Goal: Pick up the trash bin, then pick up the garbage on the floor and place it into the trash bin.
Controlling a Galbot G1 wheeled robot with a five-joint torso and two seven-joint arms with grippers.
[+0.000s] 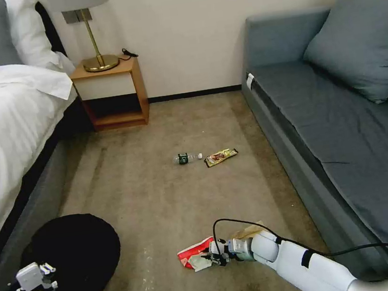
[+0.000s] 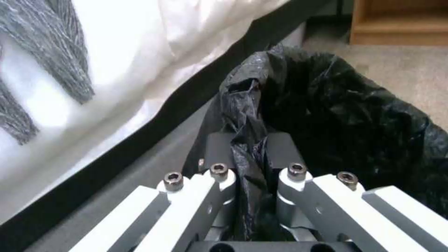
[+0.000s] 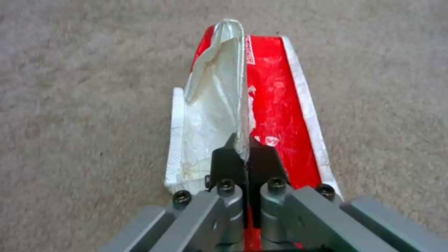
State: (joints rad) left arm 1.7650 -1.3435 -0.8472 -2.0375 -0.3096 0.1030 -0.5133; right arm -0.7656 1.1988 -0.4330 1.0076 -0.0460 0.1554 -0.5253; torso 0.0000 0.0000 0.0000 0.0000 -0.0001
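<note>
Right gripper (image 3: pixel 245 154) pinches the red-and-white packet (image 3: pixel 271 105) — left gripper (image 2: pixel 250 154) clamps the trash bin (image 1: pixel 75 254) liner.

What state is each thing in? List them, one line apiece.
Trash bin: lined with a black bag, rim pinched by the left gripper.
Red-and-white packet: crumpled, clamped in the right gripper.
Paper bag: crumpled on the carpet.
Bottle: lying on its side, capped.
Snack wrapper: flat on the carpet.
</note>
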